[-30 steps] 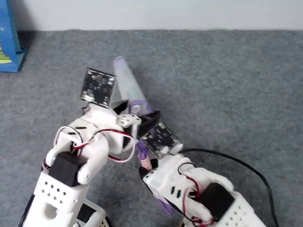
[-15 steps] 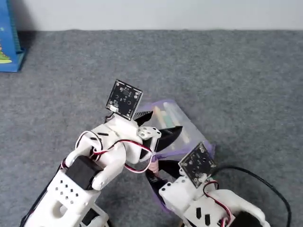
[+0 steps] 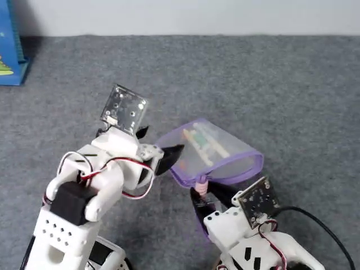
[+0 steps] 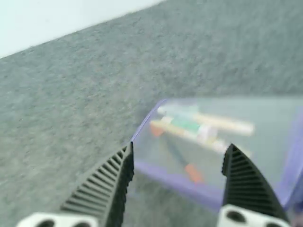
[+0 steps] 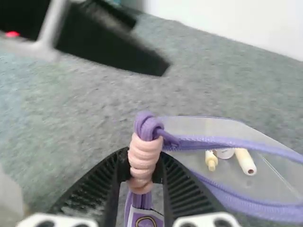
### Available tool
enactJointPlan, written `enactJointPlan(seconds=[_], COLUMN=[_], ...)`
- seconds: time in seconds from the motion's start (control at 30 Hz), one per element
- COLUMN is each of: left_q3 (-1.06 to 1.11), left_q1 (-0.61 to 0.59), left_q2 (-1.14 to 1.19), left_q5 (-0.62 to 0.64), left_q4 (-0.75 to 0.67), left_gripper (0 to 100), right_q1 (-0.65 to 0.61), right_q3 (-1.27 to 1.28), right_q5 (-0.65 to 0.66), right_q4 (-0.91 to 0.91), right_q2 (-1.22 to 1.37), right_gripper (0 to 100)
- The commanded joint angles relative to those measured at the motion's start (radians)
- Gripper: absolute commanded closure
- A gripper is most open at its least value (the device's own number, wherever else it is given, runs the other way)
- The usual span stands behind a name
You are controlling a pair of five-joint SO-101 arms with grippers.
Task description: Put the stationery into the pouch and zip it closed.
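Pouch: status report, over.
Left gripper open by pouch corner. Right gripper shut on zipper pull. Stationery inside. Blue box far off.

I see the pouch as clear glossy plastic with purple woven edging, its zip pull ribbed pink, the table rough grey felt.

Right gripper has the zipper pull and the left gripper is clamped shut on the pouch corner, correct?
No. The left gripper is open, jaws apart by the pouch, not clamped on it; the left wrist view shows that. The right gripper does hold the zipper pull.
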Motion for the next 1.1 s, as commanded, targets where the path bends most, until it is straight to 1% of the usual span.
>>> enactJointPlan(seconds=[0.0,0.1,0.23,0.33,0.47,0.6,0.73,0.83,0.97,1.07], left_q3=[-0.061,-0.061,-0.047,-0.002,0.054,0.111,0.186,0.236,0.263,0.268], left_q1=[-0.011,-0.011,0.005,0.074,0.158,0.172,0.172,0.219,0.301,0.324], left_q2=[-0.005,-0.005,-0.005,-0.005,-0.005,-0.005,-0.005,-0.005,-0.005,-0.005], left_q5=[-0.146,-0.249,-0.324,-0.359,-0.358,-0.321,-0.315,-0.315,-0.238,-0.198], left_q4=[0.089,0.153,0.193,0.199,0.163,0.054,-0.074,-0.124,-0.167,-0.213], left_gripper=[71,71,71,71,71,71,71,71,71,71], right_q1=[0.053,0.090,0.120,0.122,0.119,0.117,0.116,0.116,0.116,0.116], right_q3=[-0.008,-0.008,-0.008,-0.008,-0.008,-0.014,-0.063,-0.071,-0.071,-0.071], right_q5=[0.025,0.049,0.071,0.069,0.069,0.069,0.069,0.069,0.064,0.064], right_q4=[0.001,-0.001,-0.001,-0.001,-0.002,-0.002,0.001,0.005,0.044,0.062], right_q2=[-0.004,-0.004,-0.004,-0.004,-0.004,-0.004,-0.004,0.002,-0.002,-0.002], right_gripper=[99.1,99.1,99.1,99.1,99.1,99.1,99.1,99.1,99.1,99.1])
